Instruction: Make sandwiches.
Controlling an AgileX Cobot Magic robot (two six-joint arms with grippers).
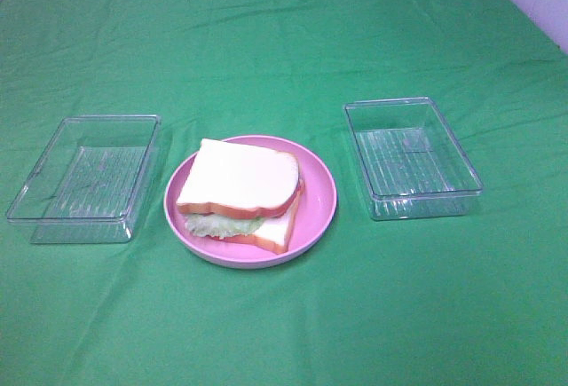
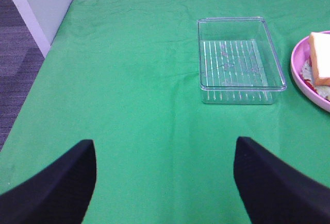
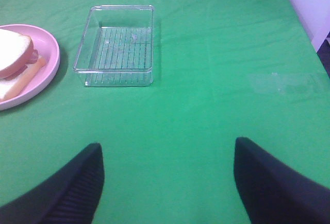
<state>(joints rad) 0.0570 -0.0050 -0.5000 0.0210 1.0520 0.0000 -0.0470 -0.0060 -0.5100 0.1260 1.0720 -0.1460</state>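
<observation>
A stacked sandwich (image 1: pixel 241 189) lies on a round pink plate (image 1: pixel 320 193) in the middle of the green table: two white bread slices with orange-brown crust, pale green lettuce showing at the front left, a red strip under the top slice. Its edge also shows in the left wrist view (image 2: pixel 320 59) and the right wrist view (image 3: pixel 15 59). Neither arm appears in the high view. My left gripper (image 2: pixel 165 175) stands open over bare cloth, well short of the left box. My right gripper (image 3: pixel 167 175) is open too, with nothing between its fingers.
Two clear plastic boxes, both empty, flank the plate: one on the left (image 1: pixel 84 177) (image 2: pixel 237 59) and one on the right (image 1: pixel 411 155) (image 3: pixel 117 45). Green cloth covers the table. The table edge and floor show at the left (image 2: pixel 20 64), a pale wall at the right (image 3: pixel 307 2).
</observation>
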